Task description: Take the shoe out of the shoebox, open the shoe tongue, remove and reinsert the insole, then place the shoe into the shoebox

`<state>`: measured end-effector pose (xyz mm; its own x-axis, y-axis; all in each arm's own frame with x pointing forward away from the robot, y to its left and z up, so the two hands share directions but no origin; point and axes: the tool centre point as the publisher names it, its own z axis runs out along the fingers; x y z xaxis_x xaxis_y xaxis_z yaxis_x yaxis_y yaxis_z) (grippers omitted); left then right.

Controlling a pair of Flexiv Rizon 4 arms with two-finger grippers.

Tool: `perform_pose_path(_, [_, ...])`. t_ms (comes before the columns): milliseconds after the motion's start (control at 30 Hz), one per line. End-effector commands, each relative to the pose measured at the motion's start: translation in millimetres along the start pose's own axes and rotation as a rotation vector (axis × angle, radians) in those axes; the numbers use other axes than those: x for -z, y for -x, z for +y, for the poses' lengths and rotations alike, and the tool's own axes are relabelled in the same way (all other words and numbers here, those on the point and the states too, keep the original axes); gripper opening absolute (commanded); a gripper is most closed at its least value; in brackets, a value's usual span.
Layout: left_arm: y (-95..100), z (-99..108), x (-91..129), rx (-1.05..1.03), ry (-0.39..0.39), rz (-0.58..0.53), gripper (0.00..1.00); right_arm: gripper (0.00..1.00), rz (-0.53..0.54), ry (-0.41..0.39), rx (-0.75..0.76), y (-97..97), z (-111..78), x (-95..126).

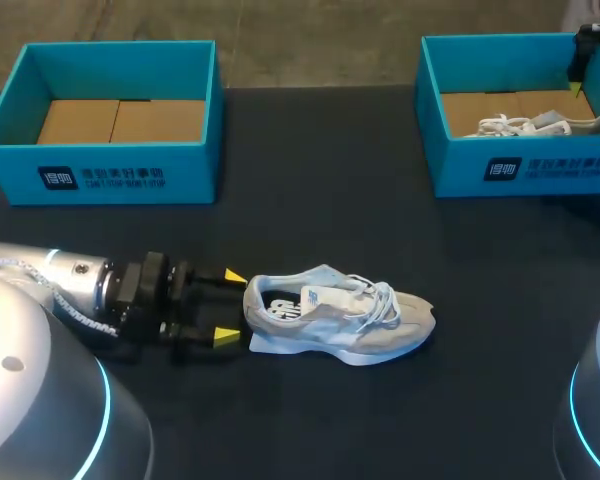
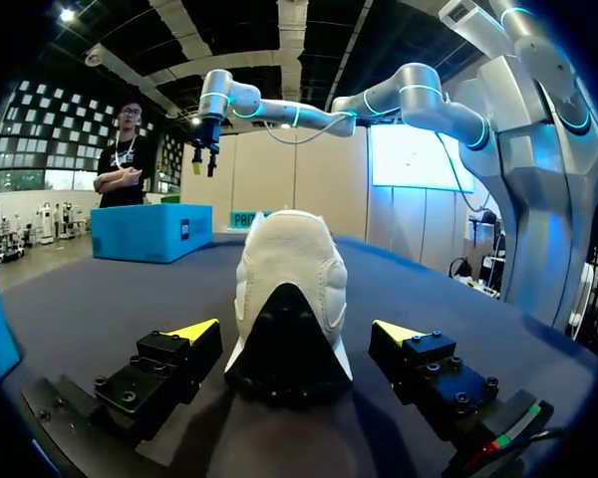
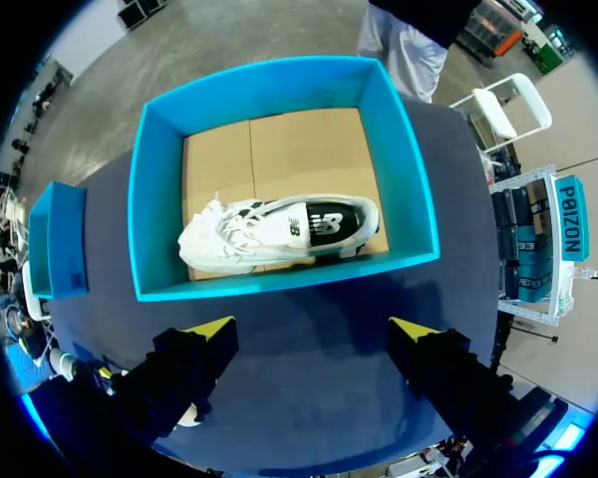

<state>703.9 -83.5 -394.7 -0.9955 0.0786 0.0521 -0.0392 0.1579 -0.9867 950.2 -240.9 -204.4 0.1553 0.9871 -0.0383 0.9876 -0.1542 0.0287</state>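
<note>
A pale grey sneaker (image 1: 340, 318) stands on its sole on the dark table, toe pointing right. My left gripper (image 1: 228, 306) is open at its heel, one yellow tip on each side. In the left wrist view the heel (image 2: 287, 299) sits between the fingers with a gap on both sides of my left gripper (image 2: 297, 334). My right gripper (image 1: 578, 85) hangs open above the right blue shoebox (image 1: 525, 170). The right wrist view looks straight down past my right gripper (image 3: 314, 329) into that shoebox (image 3: 279, 284), where a second white sneaker (image 3: 279, 231) lies.
An empty blue shoebox (image 1: 100, 175) with a cardboard floor stands at the back left. The second sneaker (image 1: 540, 124) shows in the right box. Bare dark table lies between the two boxes and in front of the shoe.
</note>
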Motion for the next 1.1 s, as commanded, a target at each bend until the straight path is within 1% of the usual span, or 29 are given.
perform_pose_path(33, [-1.4, 1, -9, 0.001, 0.005, -0.017, 1.00, 1.00, -0.001, 0.001, -0.001, -0.2, -0.3, 0])
perform_pose_path(333, [-2.0, 1, -23, 0.012, 0.003, -0.031, 1.00, 1.00, -0.001, 0.001, -0.001, -0.2, -0.3, 0])
perform_pose_path(500, [-2.9, 4, -30, 0.005, 0.018, -0.034, 1.00, 1.00, -0.001, 0.001, -0.001, -0.2, -0.3, 0])
perform_pose_path(833, [3.4, 4, -35, 0.007, 0.016, -0.042, 1.00, 1.00, -0.001, 0.001, -0.001, -0.2, -0.3, 0])
perform_pose_path(1100, [6.2, 5, -47, 0.006, 0.024, -0.024, 1.00, 1.00, -0.001, 0.001, -0.001, -0.2, -0.3, 0])
